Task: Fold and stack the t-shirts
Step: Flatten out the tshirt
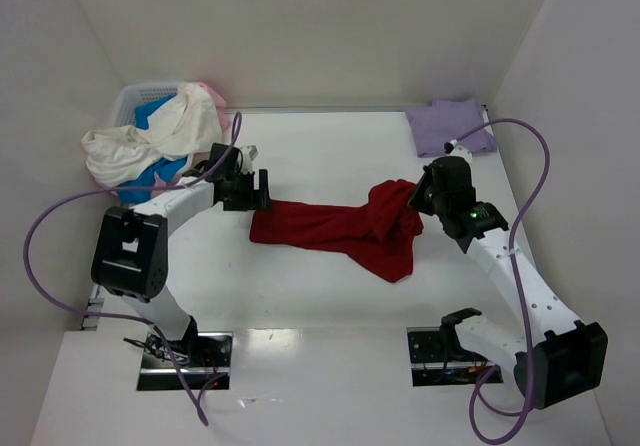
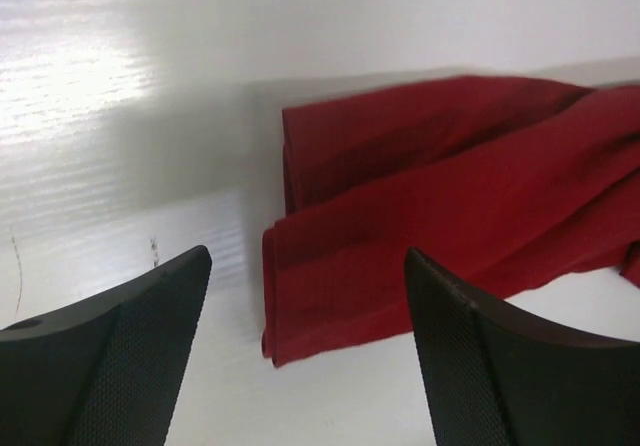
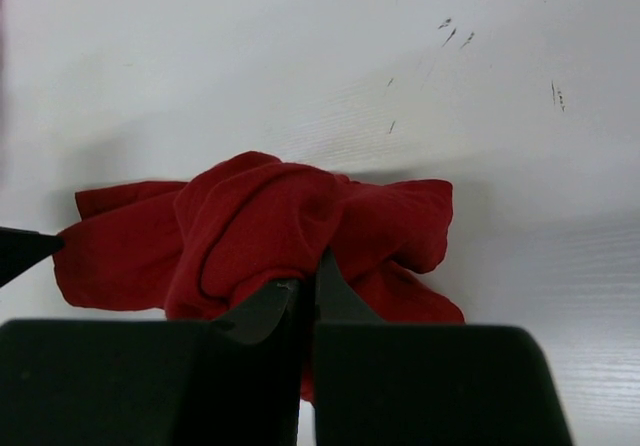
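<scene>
While the right gripper [image 3: 310, 278] pinches the red shirt [image 1: 330, 228] (at its bunched end), the left gripper [image 2: 308, 266] hangs, jaws spread, just beside the flat end.

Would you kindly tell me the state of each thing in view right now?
red shirt, unfolded on the table, right end bunched
lavender shirt, folded, far right corner
cream shirt, crumpled, draped over the basket
blue shirt, crumpled, partly under it
pink shirt, crumpled, mostly hidden
left gripper, jaws open, holding nothing
right gripper, jaws shut on the red shirt
</scene>
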You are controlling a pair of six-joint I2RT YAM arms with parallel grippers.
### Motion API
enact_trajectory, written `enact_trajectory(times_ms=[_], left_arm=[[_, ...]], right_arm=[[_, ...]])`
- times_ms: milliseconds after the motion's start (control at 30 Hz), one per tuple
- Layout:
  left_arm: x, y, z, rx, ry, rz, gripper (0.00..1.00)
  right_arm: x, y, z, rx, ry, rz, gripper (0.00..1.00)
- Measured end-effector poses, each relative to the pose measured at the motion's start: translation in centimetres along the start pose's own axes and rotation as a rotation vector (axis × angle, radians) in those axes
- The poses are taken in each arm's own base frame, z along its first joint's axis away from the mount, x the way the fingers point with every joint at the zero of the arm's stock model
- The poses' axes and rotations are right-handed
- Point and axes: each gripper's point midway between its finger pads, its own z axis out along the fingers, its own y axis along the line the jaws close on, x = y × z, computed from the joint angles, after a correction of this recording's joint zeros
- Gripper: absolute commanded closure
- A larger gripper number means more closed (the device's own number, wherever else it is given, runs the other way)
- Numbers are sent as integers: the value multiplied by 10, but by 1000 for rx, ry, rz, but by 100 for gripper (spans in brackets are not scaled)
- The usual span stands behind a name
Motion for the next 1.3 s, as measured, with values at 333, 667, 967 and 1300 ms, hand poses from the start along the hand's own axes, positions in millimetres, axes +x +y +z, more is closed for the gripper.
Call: enact_trajectory(times_ms=[333, 667, 967, 1300], left_arm=[[-11, -1, 28, 20, -3, -17, 49], [-3, -11, 26, 37, 32, -7, 94], [-6, -14, 6, 32, 18, 17, 43], [29, -19, -2, 41, 118, 44, 47]], right_arm=[[5, -3, 2, 6, 9, 3, 98], [5, -3, 2, 5, 8, 4, 98], [5, -3, 2, 5, 8, 4, 98], [5, -1, 2, -4, 11, 4, 98]])
